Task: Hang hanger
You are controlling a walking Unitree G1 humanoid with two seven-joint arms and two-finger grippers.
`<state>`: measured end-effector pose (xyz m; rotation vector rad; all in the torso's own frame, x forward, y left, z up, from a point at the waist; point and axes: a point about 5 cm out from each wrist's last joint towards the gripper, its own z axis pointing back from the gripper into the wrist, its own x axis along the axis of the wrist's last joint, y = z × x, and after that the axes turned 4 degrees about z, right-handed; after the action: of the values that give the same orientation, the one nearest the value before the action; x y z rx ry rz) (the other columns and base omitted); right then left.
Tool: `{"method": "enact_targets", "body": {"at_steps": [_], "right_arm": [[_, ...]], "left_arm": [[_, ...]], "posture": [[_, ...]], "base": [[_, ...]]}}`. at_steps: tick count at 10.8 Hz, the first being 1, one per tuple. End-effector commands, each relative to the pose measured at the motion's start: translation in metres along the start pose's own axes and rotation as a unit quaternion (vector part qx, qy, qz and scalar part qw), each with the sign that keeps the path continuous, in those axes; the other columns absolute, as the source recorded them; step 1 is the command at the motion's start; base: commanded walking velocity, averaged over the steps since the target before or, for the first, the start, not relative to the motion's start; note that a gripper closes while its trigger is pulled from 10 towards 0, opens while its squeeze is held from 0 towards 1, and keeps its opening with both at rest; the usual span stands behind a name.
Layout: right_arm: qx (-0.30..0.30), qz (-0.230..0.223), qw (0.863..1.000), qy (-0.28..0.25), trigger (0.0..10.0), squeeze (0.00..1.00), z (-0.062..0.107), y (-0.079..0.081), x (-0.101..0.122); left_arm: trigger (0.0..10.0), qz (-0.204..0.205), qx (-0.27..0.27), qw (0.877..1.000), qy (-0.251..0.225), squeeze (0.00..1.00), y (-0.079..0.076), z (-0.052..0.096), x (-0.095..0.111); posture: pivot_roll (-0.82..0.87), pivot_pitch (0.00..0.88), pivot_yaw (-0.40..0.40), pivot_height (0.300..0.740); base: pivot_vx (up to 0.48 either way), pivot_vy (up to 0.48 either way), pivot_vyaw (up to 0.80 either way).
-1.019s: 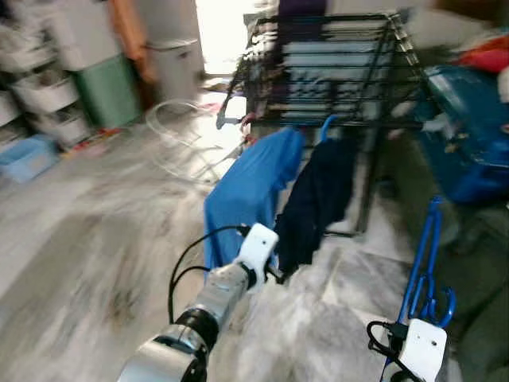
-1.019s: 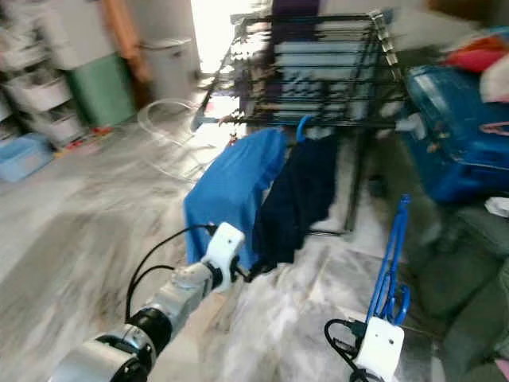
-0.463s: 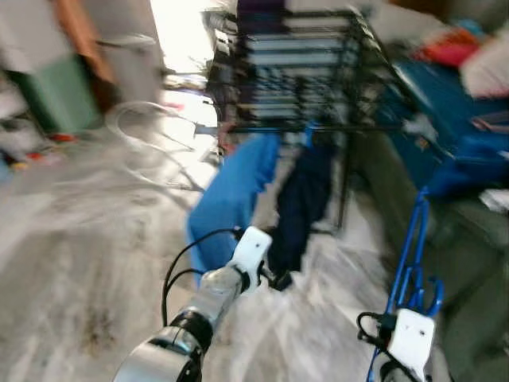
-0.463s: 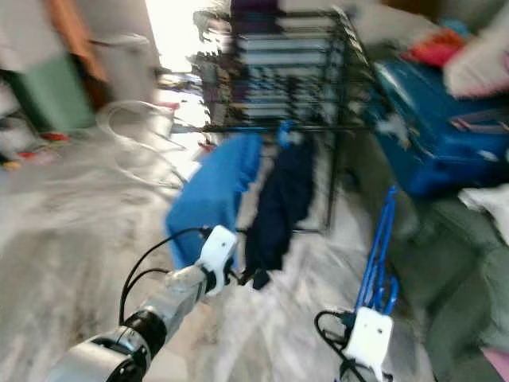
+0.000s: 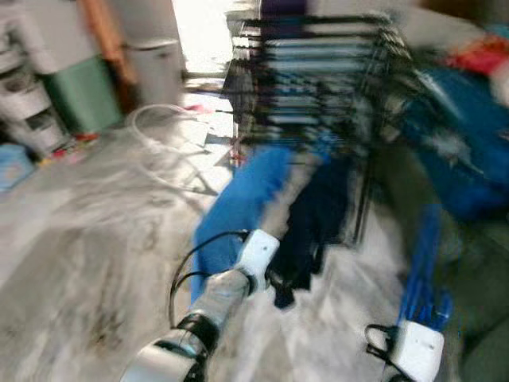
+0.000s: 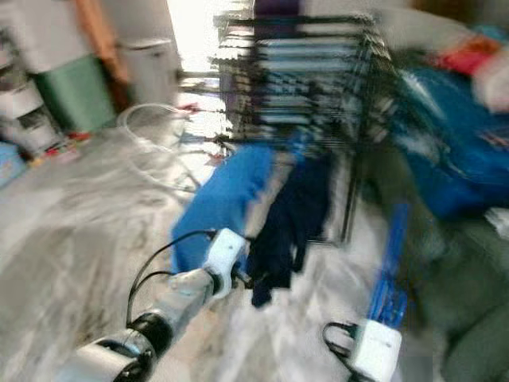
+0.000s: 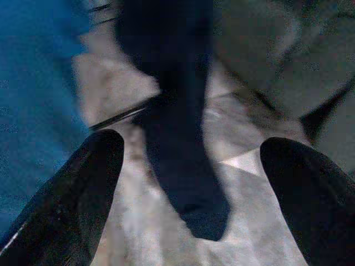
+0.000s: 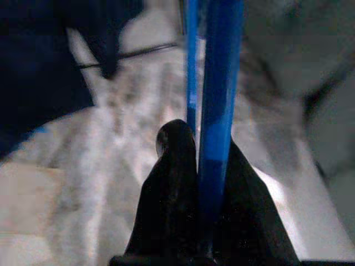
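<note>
The right gripper has its fingers clamped on the blue hanger, held low beside the rack. The left gripper is spread wide and empty before the dark garment. I'd keep that grip firm, raise the hook above a free rail beside the hung clothes, then lower it on.

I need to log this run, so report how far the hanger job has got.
Done: two garments hang on the drying rack. In hand: the right gripper is clamped on the blue hanger; the left gripper is open near the dark garment. Left: hooking that hanger onto the rack.
</note>
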<state>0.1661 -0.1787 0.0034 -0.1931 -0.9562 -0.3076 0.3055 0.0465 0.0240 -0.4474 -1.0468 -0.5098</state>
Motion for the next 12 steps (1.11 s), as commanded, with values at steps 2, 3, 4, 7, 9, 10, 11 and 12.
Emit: {"method": "enact_targets", "body": {"at_steps": [2,3,4,7,9,10,11,12], "right_arm": [[-0.003,-0.013,1.000,0.013,0.0,0.00,0.002,0.000,-0.004],[0.005,-0.010,1.000,0.021,0.0,0.00,0.002,0.002,-0.006],[0.013,-0.008,0.999,0.035,0.0,0.00,0.003,0.004,-0.011],[0.039,-0.011,0.998,0.051,0.0,0.00,0.004,0.006,-0.016],[0.043,-0.001,0.998,0.040,0.0,0.00,-0.002,-0.007,-0.005],[0.056,0.013,0.998,0.038,0.0,0.00,-0.006,-0.012,0.000],[0.058,0.009,0.998,0.025,0.0,0.00,-0.015,-0.020,0.013],[0.067,0.019,0.998,0.011,0.0,0.00,-0.028,-0.026,0.033]], "left_arm": [[10.0,-0.005,-0.014,1.000,-0.006,0.00,-0.009,-0.004,0.005],[10.0,-0.004,-0.010,1.000,-0.003,0.00,-0.008,-0.004,0.004],[10.0,-0.001,-0.006,1.000,0.003,0.00,-0.008,-0.003,0.001],[10.0,-0.001,-0.001,1.000,0.006,0.00,-0.006,-0.002,-0.002],[10.0,-0.001,-0.003,1.000,0.003,0.00,-0.005,-0.001,-0.001],[10.0,-0.003,-0.003,1.000,0.004,0.00,-0.003,0.000,-0.002],[10.0,-0.006,-0.004,1.000,0.005,0.00,-0.002,0.000,-0.002],[10.0,-0.008,-0.001,1.000,0.011,0.00,0.000,0.001,-0.004]], "posture": [[-0.20,0.000,0.018,0.740],[-0.20,0.000,0.013,0.740],[-0.19,0.000,0.010,0.740],[-0.19,0.000,0.011,0.740],[-0.19,0.000,0.017,0.740],[-0.19,0.006,0.019,0.740],[-0.19,0.013,0.022,0.740],[-0.18,0.024,0.023,0.740]], "base": [[0.405,0.000,0.00],[0.349,0.000,0.00],[0.000,0.000,0.00],[0.000,0.000,0.00],[0.000,0.000,0.00],[0.000,0.000,0.00],[0.000,0.000,0.00],[0.000,0.000,0.00]]}}
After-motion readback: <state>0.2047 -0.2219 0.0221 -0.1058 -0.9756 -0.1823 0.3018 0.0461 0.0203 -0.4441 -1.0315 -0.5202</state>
